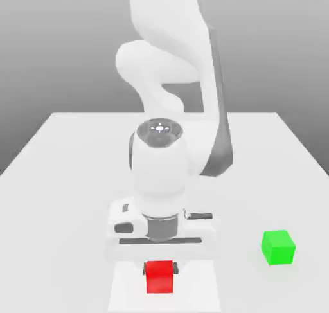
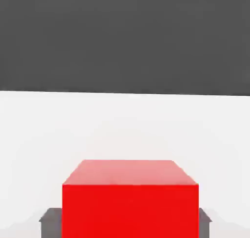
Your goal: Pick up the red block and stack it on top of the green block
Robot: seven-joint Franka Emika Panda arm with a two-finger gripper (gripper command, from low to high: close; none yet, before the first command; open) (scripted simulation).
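Your pincer (image 1: 160, 268) is closed on the red block (image 1: 159, 277), one finger against each of two opposite sides. In the exterior view, you see the red block at the near part of the tabletop (image 1: 58, 209), below the arm (image 1: 160, 170). The green block (image 1: 278, 247) sits apart on the tabletop, toward the exterior view's right. The tabletop is plain and pale. Behind it you find a grey backdrop (image 1: 51, 48), shading from lighter above to darker below.

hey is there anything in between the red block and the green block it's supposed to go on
Nothing visible stands between the red block, held in the gripper, and the green block; only bare table.
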